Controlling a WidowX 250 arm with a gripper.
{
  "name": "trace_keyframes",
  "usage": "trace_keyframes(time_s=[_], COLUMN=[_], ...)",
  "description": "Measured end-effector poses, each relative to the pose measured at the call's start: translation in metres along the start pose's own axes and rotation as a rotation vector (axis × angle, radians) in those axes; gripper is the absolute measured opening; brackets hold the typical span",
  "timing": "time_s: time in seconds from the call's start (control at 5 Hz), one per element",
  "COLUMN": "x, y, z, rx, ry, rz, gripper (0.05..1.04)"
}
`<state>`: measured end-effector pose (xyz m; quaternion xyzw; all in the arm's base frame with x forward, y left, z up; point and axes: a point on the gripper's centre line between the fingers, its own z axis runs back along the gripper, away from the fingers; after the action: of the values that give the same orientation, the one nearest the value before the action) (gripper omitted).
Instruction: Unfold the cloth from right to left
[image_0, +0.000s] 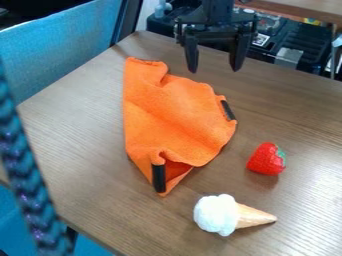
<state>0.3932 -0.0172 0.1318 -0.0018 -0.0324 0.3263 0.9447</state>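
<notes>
Camera view: folds partly hide the cloth (177, 112).

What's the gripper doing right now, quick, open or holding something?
Gripper: open and empty, above the table beyond the orange cloth.

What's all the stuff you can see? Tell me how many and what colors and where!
cloth: one, orange, folded, middle of the table
dark strips: two, black, on the cloth's lower and right edges
strawberry: one, red with green leaves, right of the cloth
ice cream cone: one, white top and tan cone, near the front
table: one, brown, under everything
braided cord: one, dark teal and purple, left edge
fabric panel: one, blue, upper left
equipment: several pieces, mostly black, behind the table
end effector: one, black, open, above the table's far side
</notes>
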Motion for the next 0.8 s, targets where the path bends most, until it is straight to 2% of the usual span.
trace_keyframes(time_s=[0.2,0.4,0.8], x=[-0.001,0.003,-0.007], y=[0.001,-0.005,-0.016], z=[-0.017,-0.029,-0.035], rx=[0.030,0.067,0.107], ry=[0.035,0.023,0.003], rz=[0.005,0.032,0.029], gripper=[1.000,1.000,1.000])
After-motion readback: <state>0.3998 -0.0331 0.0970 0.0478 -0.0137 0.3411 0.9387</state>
